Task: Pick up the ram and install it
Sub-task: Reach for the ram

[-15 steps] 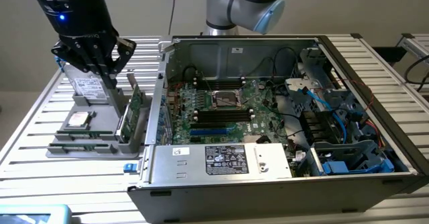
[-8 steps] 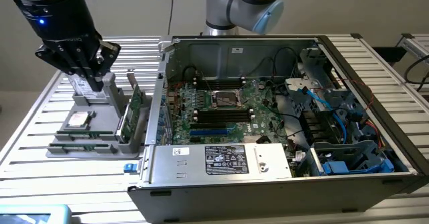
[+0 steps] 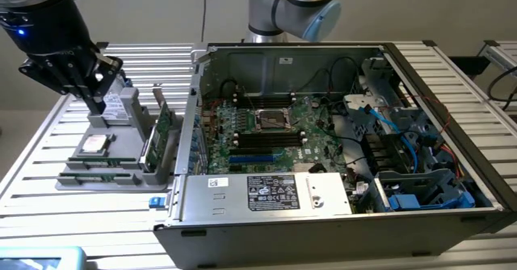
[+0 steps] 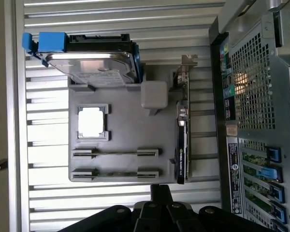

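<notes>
Two ram sticks lie edge-up in the slots of a grey parts tray (image 3: 85, 184), one (image 3: 105, 160) (image 4: 116, 152) behind the other (image 3: 97, 176) (image 4: 116, 173). My gripper (image 3: 97, 108) (image 4: 160, 189) hangs above the near end of the tray, in front of the hard drive (image 3: 121, 103) (image 4: 99, 65), high over the sticks. Its fingers meet in a point and hold nothing. To the exterior view's right, the open computer case (image 3: 339, 221) shows the motherboard (image 3: 303, 109) with black memory slots (image 3: 267, 138) and blue ones (image 3: 254, 158).
The tray also carries a processor (image 3: 97, 143) (image 4: 92, 121) and a tall green expansion card (image 3: 164, 128) (image 4: 181, 145) standing on its side next to the case. Cables and drive cages (image 3: 420, 185) fill the case's right part. Everything rests on a slatted metal table (image 3: 48, 215).
</notes>
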Tool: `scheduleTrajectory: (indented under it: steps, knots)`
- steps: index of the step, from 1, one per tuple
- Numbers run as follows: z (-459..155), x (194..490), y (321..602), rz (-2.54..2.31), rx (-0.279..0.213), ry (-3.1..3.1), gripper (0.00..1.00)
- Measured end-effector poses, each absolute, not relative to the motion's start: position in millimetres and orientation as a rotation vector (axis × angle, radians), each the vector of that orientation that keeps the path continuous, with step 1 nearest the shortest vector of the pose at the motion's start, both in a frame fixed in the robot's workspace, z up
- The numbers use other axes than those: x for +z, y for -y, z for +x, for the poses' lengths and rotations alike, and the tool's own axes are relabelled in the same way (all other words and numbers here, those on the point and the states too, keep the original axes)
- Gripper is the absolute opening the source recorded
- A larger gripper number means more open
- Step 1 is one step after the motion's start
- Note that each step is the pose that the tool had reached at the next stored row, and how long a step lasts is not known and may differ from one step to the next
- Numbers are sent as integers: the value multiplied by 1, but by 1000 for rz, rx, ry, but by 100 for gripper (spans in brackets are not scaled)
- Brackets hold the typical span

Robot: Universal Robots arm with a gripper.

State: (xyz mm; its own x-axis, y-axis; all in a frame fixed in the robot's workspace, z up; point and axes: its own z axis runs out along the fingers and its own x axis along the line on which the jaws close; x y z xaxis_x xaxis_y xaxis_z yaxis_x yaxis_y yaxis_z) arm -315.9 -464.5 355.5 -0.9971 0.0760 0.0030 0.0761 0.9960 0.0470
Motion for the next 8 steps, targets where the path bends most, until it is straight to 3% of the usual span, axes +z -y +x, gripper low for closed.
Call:
scheduleTrajectory:
  steps: [8]
  knots:
    - [-322, 346, 464, -120, -72, 3112, 11]
